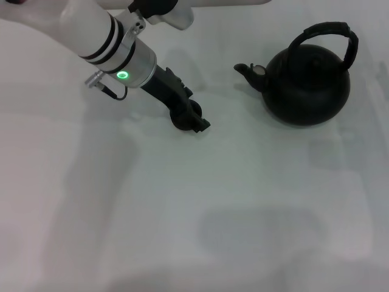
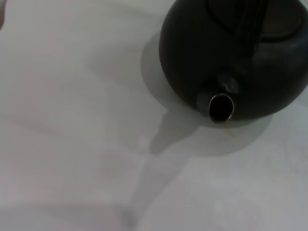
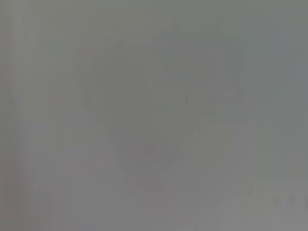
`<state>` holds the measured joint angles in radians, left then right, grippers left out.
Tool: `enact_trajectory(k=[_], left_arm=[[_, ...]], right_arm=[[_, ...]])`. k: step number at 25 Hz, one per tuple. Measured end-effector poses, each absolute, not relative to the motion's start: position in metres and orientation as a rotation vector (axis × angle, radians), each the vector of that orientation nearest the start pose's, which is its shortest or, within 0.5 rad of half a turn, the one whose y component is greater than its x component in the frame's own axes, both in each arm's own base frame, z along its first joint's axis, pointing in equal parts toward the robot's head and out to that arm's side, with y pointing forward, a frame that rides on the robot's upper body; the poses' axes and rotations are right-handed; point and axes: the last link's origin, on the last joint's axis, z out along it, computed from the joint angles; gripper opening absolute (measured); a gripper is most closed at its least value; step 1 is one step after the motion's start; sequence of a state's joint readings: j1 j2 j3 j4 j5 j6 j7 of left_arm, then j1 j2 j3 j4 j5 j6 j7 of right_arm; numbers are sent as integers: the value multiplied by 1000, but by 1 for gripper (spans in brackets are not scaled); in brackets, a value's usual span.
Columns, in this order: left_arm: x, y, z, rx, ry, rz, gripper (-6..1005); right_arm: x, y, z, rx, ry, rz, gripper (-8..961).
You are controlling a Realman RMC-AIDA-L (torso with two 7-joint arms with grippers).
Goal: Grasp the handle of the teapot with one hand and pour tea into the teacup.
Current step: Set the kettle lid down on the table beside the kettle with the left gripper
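The teapot point(image 1: 309, 85) stands on the white table at the back right. It is round and matte black, and its spout point(image 1: 250, 71) points left. The arched handle point(image 1: 326, 31) loops over its top with nothing holding it. My left arm reaches in from the upper left, and its black left gripper point(image 1: 196, 121) is low over the table, well left of the spout. A small round black shape, apparently the teacup point(image 1: 180, 118), sits right at the gripper's tip and merges with it. In the left wrist view the teapot point(image 2: 231, 53) fills the upper right, spout mouth point(image 2: 221, 107) facing the camera.
The white table point(image 1: 194, 213) stretches bare across the front and left. The right wrist view shows only a plain grey surface. The right arm is out of view.
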<state>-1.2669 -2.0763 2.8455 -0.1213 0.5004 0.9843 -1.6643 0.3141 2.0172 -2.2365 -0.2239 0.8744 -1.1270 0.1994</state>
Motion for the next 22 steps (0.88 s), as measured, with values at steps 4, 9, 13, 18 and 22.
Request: enact_trajectory(k=[4, 9, 13, 18, 22], left_arm=[[-161, 420, -99, -2905, -472, 316, 888], [-152, 426, -96, -2899, -435, 319, 888], [-148, 429, -95, -2893, -419, 314, 888], [-148, 433, -90, -2872, -424, 320, 888], [-153, 442, -78, -2814, -481, 275, 887]], right_arm=[[374, 303, 15, -1464, 670, 650, 874], [374, 304, 15, -1464, 670, 651, 874], [374, 304, 15, -1464, 669, 651, 874], [374, 303, 16, -1463, 669, 651, 874], [374, 303, 16, -1463, 669, 651, 874]])
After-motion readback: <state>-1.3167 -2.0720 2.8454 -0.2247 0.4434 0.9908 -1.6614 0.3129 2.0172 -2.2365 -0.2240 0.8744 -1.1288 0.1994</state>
